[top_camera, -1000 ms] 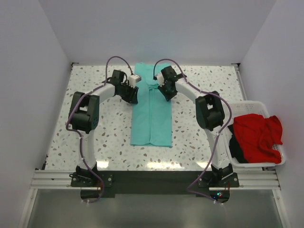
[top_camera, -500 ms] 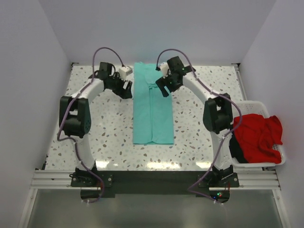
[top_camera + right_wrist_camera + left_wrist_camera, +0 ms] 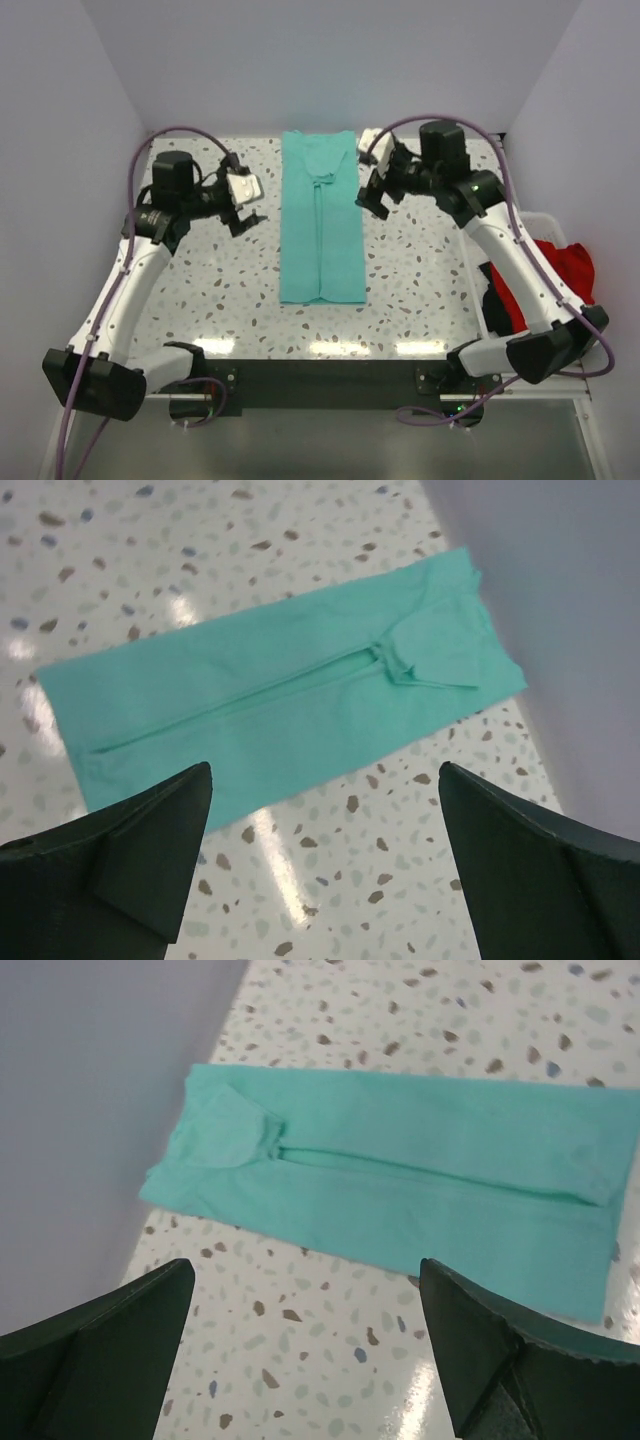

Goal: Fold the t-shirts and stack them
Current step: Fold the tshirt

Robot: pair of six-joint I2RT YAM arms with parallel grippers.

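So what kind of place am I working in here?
Probably a robot test booth, not a home: bare white walls box in a speckled tabletop, with the left arm and right arm bolted at its near edge.

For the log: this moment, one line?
teal shirt: folded strip | left gripper: open | right gripper: open | red shirt: in basket

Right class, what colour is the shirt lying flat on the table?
The shirt is plain teal-green, with no print. The top view shows it best.
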